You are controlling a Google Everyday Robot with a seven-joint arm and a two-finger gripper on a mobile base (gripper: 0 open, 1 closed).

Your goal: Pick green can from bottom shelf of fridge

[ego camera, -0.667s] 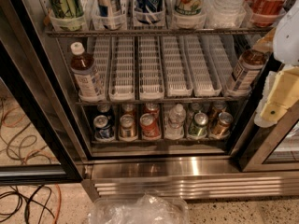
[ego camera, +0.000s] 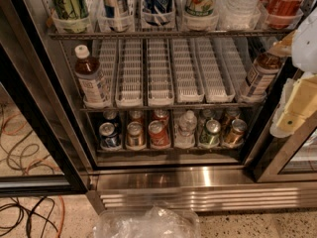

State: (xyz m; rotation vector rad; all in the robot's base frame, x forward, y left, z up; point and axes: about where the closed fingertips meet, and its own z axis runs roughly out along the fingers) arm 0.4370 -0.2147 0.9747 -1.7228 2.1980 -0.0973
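Note:
The fridge [ego camera: 208, 178] stands with its door open. On its bottom shelf [ego camera: 168, 150] short cans sit in clear lane trays. The green can [ego camera: 210, 132] is in the front row, second lane from the right, upright with its silver top showing. To its left is a small clear bottle [ego camera: 185, 128]; a bronze-orange can [ego camera: 234, 132] is on its right. My gripper [ego camera: 296, 109], a cream-coloured part at the right edge of the view, hangs in front of the right door frame. It is above and to the right of the green can and well apart from it.
A red can [ego camera: 157, 133], a bronze can [ego camera: 134, 134] and a blue can [ego camera: 108, 136] fill the left lanes. The middle rack holds white ribbed lanes and a brown bottle [ego camera: 91, 81] at each end. A crumpled plastic bag [ego camera: 148, 223] lies on the floor below, cables [ego camera: 25, 148] at left.

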